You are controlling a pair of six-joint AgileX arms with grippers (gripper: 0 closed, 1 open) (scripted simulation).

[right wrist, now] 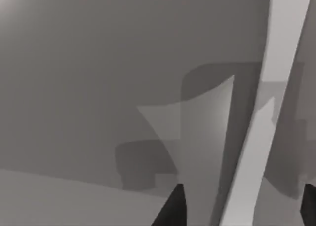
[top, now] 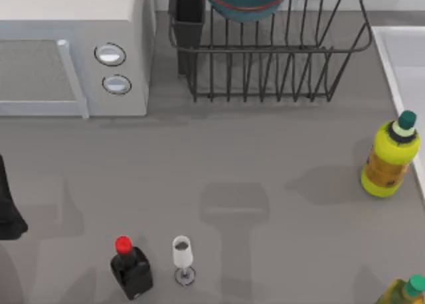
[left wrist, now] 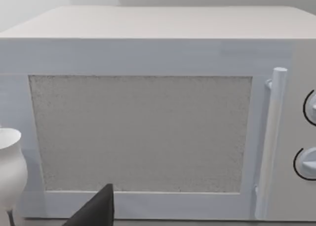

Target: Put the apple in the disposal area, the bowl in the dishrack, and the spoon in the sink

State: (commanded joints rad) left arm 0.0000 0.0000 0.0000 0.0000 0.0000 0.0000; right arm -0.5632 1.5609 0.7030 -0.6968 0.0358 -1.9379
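The wide round blue bowl [top: 247, 0] with its reddish-orange rim sits in the black wire dishrack [top: 279, 58] at the far side, likely stiff, smooth, best gripped at the rim; I cannot tell either gripper's finger state.

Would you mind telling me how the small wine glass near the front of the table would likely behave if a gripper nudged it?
The wine glass stands upright on a thin stem over a small foot, so it would probably tip rather than slide. Once down, its rounded cup suggests it might roll, perhaps toward the black bottle close beside it. It looks thin-walled and opaque white, so likely light and fragile.
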